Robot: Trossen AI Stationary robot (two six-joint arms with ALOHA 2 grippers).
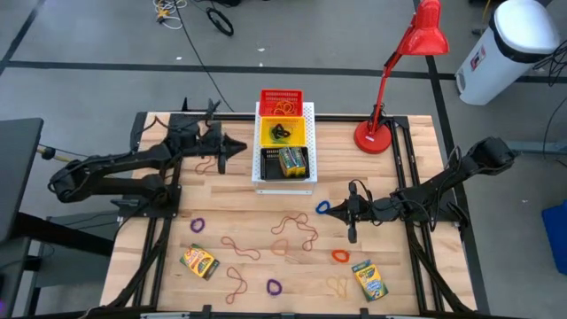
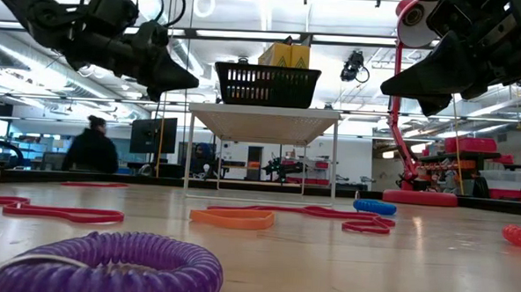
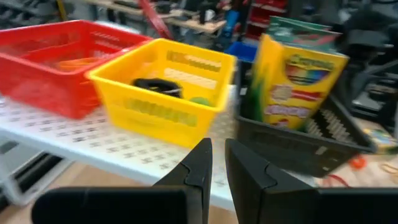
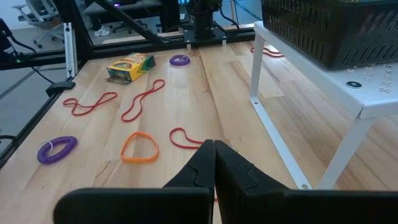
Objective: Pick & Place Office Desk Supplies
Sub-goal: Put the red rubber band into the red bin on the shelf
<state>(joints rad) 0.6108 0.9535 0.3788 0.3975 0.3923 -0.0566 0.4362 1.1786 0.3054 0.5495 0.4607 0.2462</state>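
Supplies mostly loose on counter (image 1: 177,292): crayon boxes at front left (image 1: 200,261) and front right (image 1: 369,279), rubber bands (image 1: 295,233) mid-counter, purple loops (image 1: 197,225), orange loop (image 1: 341,256), blue loop (image 1: 323,207). White perforated board (image 1: 309,111) carries red bin (image 1: 280,100), yellow bin (image 1: 283,133) holding a black loop, black bin (image 1: 284,164) holding crayon boxes. Left tool (image 1: 241,146) hovers just left of the bins, fingers slightly apart, empty. Right tool (image 1: 352,211) over counter beside the blue loop, fingers together, nothing visibly held.
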